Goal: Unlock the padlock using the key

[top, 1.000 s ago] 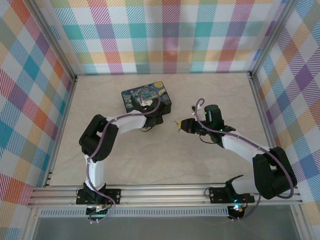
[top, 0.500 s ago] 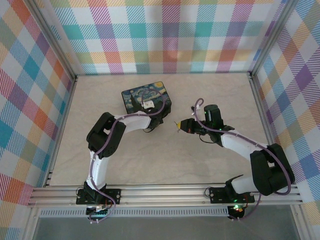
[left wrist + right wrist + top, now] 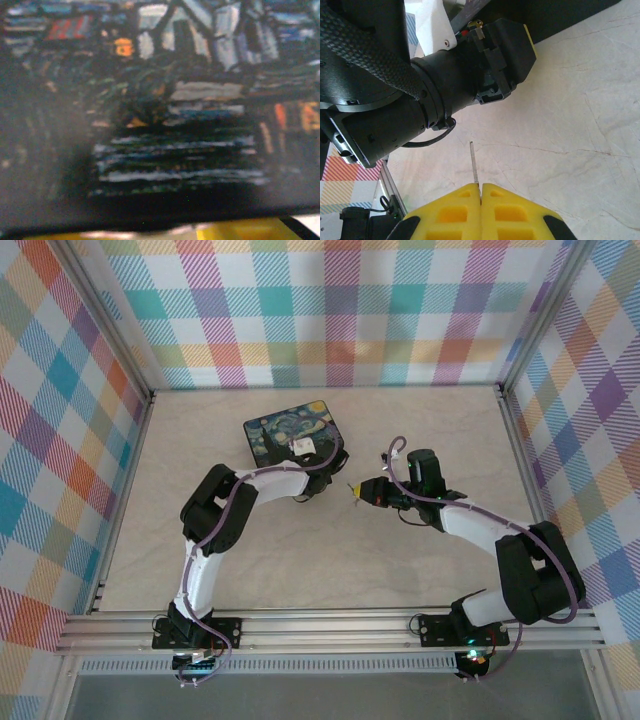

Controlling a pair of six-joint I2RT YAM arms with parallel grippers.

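Pale grey metal, the key (image 3: 351, 489) juts from the tip of the right tool (image 3: 364, 492) seen from above; the painted box (image 3: 285, 430) lies just ahead of the left tool (image 3: 316, 476), whose opening I cannot tell. From the left wrist, its lid is a blur close before that tool. From the right wrist, 2 yellow pads (image 3: 452, 210) pinch the key, which points toward the left tool.

Top camera looks down on the table (image 3: 300, 550); wrist cameras sit close.
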